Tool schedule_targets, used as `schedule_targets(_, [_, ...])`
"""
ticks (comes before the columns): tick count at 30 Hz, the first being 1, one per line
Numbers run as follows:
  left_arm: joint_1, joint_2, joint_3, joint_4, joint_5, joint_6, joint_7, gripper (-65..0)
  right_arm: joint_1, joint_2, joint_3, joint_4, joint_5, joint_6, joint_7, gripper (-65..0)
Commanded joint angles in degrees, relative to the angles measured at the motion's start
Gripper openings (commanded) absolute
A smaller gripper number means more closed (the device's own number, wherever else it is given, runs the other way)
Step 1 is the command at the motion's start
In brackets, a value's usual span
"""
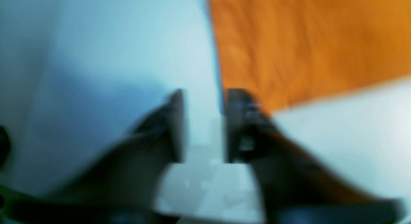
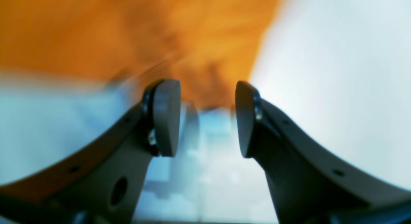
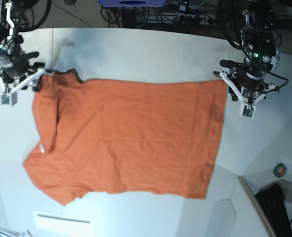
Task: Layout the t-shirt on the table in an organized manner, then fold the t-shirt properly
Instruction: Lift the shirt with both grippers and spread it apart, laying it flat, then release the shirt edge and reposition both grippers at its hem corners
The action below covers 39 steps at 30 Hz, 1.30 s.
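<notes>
The orange t-shirt (image 3: 131, 138) lies spread flat on the white table (image 3: 136, 54), with its neck and small white tag (image 3: 41, 146) toward the left. My right gripper (image 3: 37, 78) is at the shirt's far left corner. In the right wrist view that gripper (image 2: 207, 86) is open, nothing sits between its pads, and the blurred shirt (image 2: 128, 34) lies just beyond them. My left gripper (image 3: 228, 83) is at the far right corner. Up close, the left gripper (image 1: 204, 92) stands slightly open over bare table, beside the shirt's corner (image 1: 305, 47).
A green tape roll (image 3: 280, 170) and a dark keyboard (image 3: 276, 207) sit off the table's curved right edge. A small grey-white panel with a slot (image 3: 62, 222) lies at the front left. Cables and gear line the back.
</notes>
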Motion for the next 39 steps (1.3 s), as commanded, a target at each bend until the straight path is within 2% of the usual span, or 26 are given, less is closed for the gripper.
schedule_targets(1, [-2.5,0.5,-0.3,-0.2,-0.2,0.3,-1.2,-65.0,2.5,0.8,1.9,-1.6,0.3,0.5,1.4,-46.5])
schedule_targets(4, [-9.5,1.5,-0.1,-7.4,-0.1,0.3,-1.2,-65.0,6.7,2.6,1.9,-9.5,0.5,3.9,1.4,-65.0])
schedule_targets(7, [-17.5,3.6,0.0,-17.9,0.5,0.3,-1.3,-65.0,9.1,2.6,1.3,-14.4,0.4,7.1,1.5,-65.0])
schedule_targets(13, [-26.0,4.2,0.1,-33.8,0.5,0.3,-2.6,-65.0,10.8,1.9,1.2,-18.6,0.3,7.2,1.5,-65.0])
schedule_targets(18, [-24.6,4.0,0.1,-38.5,0.5,0.4,-8.7,-65.0,13.0,1.9,1.2,-23.7,0.3,7.5,1.5,-65.0])
schedule_targets(25, [-20.0,3.7,0.0,-39.2,0.5,0.4,-9.5,-65.0,14.6,1.9,1.6,-30.0,0.3,6.9,1.8,-65.0])
schedule_targets(31, [-18.1,3.7,-0.2,-39.2,0.5,0.4,-9.6,-65.0,8.9,1.7,1.6,-25.7,0.5,-1.4,1.8,-65.0])
schedule_targets(36, [-18.5,3.7,-0.2,-38.7,0.5,0.4,-9.6,-65.0,3.1,-0.5,1.7,-18.6,0.4,-5.5,1.5,-65.0])
schedule_targets(39, [-18.3,3.7,-0.1,-36.1,0.5,0.4,-9.6,-65.0,1.2,-2.1,1.6,-16.1,0.4,-6.4,1.7,-65.0])
